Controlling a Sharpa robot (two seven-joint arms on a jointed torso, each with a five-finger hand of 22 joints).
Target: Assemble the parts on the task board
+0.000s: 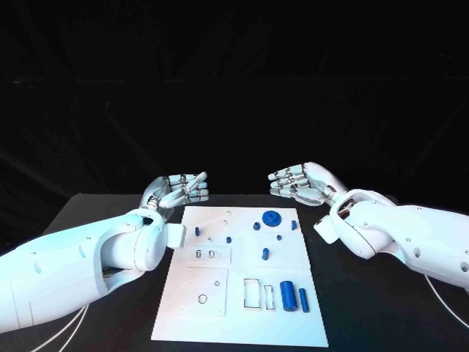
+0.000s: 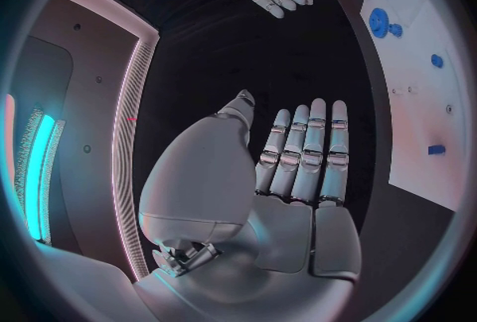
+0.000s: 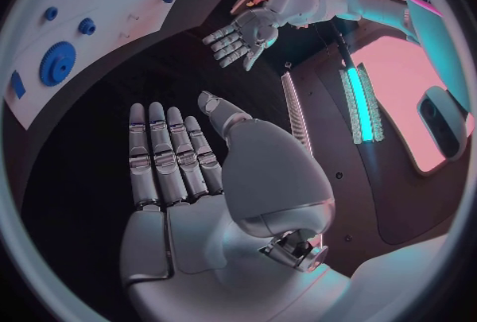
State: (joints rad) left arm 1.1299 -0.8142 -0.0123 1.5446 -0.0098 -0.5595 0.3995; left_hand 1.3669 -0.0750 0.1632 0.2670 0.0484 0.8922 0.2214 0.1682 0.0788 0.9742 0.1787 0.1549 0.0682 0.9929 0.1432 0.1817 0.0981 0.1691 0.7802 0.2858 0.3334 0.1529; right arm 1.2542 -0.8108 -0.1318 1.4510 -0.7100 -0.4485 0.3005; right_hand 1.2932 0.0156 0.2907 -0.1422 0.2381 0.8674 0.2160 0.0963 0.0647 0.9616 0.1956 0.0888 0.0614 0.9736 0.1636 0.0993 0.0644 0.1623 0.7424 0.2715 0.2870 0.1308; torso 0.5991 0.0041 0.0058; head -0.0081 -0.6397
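Both silver hands, left hand & right hand, hover spread and holding nothing beyond the far edge of the flat white plastic task board, w/ the small blue parts lying nearer the robot than either palm, so a blind reach back risks scattering them across the black bench.

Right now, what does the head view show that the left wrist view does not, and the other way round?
The head view alone shows the near end of the white task board, where a large blue cylinder lies beside a thin blue bar. The left wrist view alone shows the palm side of the left robot hand, fingers straight, holding nothing. Both show the round blue gear-shaped part at the board's far end and the right robot hand, fingers apart, holding nothing.
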